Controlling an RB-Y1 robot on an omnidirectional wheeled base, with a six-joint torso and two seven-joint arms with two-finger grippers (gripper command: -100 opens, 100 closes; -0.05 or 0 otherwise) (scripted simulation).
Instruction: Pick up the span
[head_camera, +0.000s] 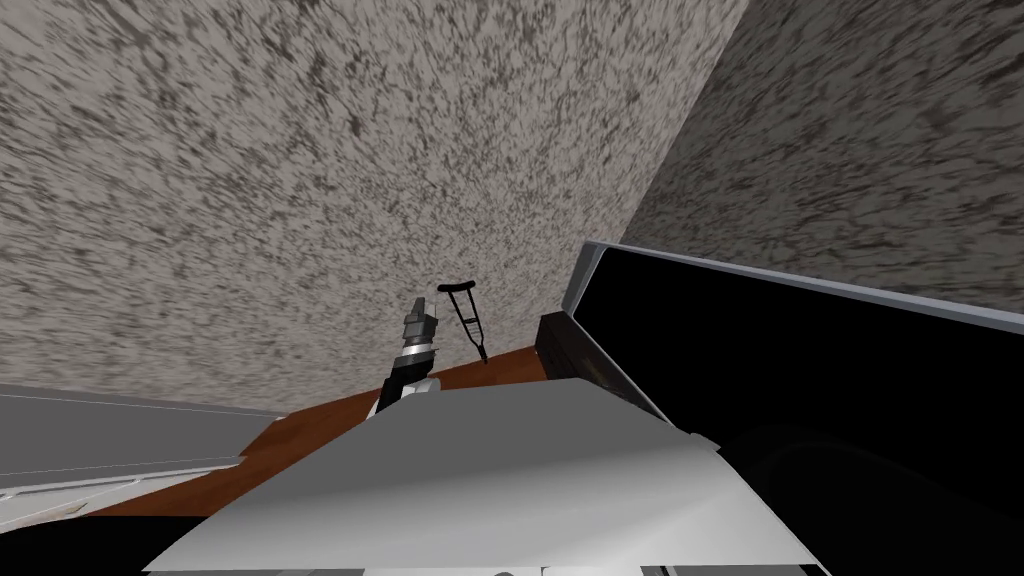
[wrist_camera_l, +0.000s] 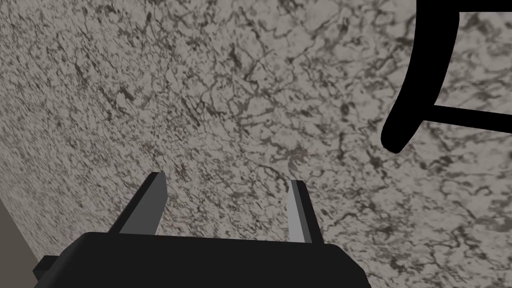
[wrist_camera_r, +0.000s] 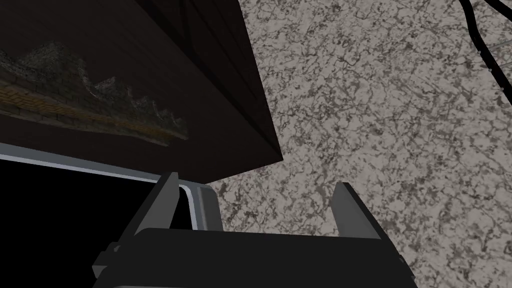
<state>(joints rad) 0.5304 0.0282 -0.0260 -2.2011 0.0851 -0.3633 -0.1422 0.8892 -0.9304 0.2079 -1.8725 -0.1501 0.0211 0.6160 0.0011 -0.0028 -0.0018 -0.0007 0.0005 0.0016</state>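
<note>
A thin dark crutch-shaped object (head_camera: 463, 318) stands upright against the speckled wall, its foot on a brown wooden surface (head_camera: 320, 430). My left gripper (head_camera: 420, 304) is raised just to its left, level with its top, and apart from it. In the left wrist view the left gripper (wrist_camera_l: 227, 182) is open with nothing between its fingers, and the object's black curved top piece (wrist_camera_l: 422, 80) lies off to one side beyond the fingertips. My right gripper (wrist_camera_r: 257, 181) is open and holds nothing; thin black bars of the object (wrist_camera_r: 482, 40) cross the wall far ahead of it.
A dark box (head_camera: 560, 345) sits on the wooden surface right of the object, with a large black grey-framed panel (head_camera: 800, 290) beside it. The right wrist view has that dark box (wrist_camera_r: 150, 75) and the panel's frame (wrist_camera_r: 197, 197) close by. A grey ledge (head_camera: 100, 440) lies at the left.
</note>
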